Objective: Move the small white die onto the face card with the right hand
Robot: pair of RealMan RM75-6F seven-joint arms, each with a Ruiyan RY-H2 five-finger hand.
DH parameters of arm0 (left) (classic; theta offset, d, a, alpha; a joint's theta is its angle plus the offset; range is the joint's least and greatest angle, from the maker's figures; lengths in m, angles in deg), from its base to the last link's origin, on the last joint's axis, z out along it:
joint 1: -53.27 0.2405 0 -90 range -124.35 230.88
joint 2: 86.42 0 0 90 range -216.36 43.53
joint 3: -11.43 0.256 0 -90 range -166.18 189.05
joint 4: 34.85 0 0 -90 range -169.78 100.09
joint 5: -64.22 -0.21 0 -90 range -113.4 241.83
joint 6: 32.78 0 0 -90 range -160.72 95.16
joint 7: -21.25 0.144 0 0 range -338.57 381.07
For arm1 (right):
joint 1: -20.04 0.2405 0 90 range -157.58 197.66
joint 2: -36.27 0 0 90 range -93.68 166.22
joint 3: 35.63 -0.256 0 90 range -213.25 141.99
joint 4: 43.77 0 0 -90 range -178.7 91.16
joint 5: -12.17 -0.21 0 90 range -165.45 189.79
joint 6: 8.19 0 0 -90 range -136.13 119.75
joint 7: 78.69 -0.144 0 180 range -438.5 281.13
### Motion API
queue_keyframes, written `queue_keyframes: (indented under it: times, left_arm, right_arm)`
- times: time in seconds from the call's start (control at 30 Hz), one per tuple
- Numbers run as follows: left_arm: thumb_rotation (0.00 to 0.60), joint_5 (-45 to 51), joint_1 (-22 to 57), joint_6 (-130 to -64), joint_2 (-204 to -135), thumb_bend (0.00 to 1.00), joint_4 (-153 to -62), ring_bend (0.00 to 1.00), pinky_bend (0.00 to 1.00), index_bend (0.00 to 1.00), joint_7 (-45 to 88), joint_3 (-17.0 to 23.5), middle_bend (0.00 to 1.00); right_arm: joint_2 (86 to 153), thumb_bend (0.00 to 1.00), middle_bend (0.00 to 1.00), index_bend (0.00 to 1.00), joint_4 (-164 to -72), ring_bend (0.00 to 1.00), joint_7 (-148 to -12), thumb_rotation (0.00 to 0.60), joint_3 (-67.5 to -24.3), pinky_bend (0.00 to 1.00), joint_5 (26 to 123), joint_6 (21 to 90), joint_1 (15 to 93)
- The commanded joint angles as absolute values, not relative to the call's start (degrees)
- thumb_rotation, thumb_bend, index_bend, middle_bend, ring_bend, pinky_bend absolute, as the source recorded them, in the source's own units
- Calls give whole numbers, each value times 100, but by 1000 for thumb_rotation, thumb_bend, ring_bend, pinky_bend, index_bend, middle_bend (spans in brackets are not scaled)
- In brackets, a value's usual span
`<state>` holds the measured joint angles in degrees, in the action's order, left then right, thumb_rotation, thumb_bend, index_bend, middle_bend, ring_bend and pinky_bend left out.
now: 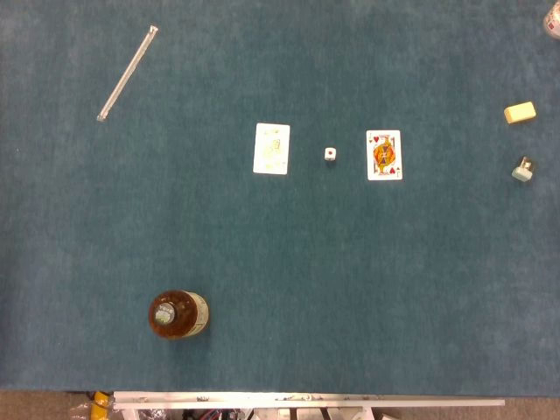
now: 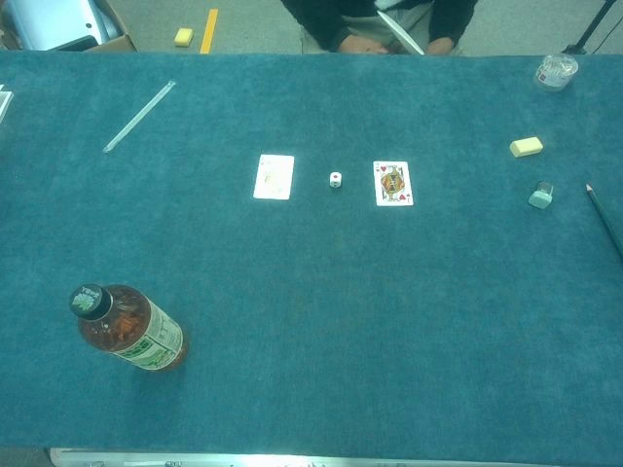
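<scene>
The small white die point(image 1: 330, 154) is a tiny cube with a single red pip on its top face. It sits on the teal felt-covered table point(image 1: 367, 289), between two playing cards and touching neither. To one side lies the face card point(image 1: 384, 155), a heart court card with a red and yellow figure, face up and flat. To the other side lies the pale card with a faint greenish print point(image 1: 271, 149), also flat. The die is slightly nearer the face card than the pale one.

Neither robot hand appears in the head view or the chest view, so their state cannot be told.

The one plain container is the amber tea bottle with a dark cap and green-and-white label point(image 2: 127, 328), standing upright near the table's front left, filled with brown liquid. A small clear glass cup point(image 2: 556, 70) sits at the far right edge; its contents cannot be made out.

Elsewhere lie a long clear plastic rod point(image 1: 128, 73), a yellow eraser block point(image 1: 520, 112), a small mint-green sharpener-like item point(image 1: 522, 170) and a dark pencil point(image 2: 604, 220).
</scene>
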<state>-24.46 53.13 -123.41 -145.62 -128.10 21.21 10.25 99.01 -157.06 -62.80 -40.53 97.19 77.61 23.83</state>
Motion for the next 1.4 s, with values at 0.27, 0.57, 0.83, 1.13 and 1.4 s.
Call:
queue_keyframes:
  times: [0.27, 0.57, 0.83, 1.13, 1.4]
  left_arm:
    - [600, -2541, 5358, -12435, -14542, 445, -12832, 38, 48, 227, 2092, 1062, 172]
    - [600, -2693, 5464, -12595, -14496, 445, -12882, 37, 48, 227, 2086, 1152, 171]
    - [600, -2754, 5543, -12707, -14451, 444, -12868, 38, 48, 227, 2044, 1189, 172]
    - [600, -2774, 5590, -12751, -14467, 445, -12800, 38, 48, 227, 1973, 1207, 172]
    - [600, -2704, 5574, -12658, -14461, 444, -12775, 37, 48, 227, 1961, 1201, 171]
  right_arm:
    - [10098, 315, 270, 416, -15854, 53, -6199, 600, -4552, 3, 9350, 6654, 3358]
    - [10972, 319, 286, 498, -15309, 72, -5801, 600, -5012, 5, 8382, 5705, 4403]
    - [11675, 270, 286, 498, -14896, 72, -4950, 600, -5138, 6, 7387, 5260, 5173]
    - [12566, 245, 286, 498, -14049, 74, -4357, 600, -5143, 0, 6587, 5081, 5882]
    - [13244, 245, 286, 498, -13215, 74, -3962, 600, -5092, 0, 6103, 4945, 6414]
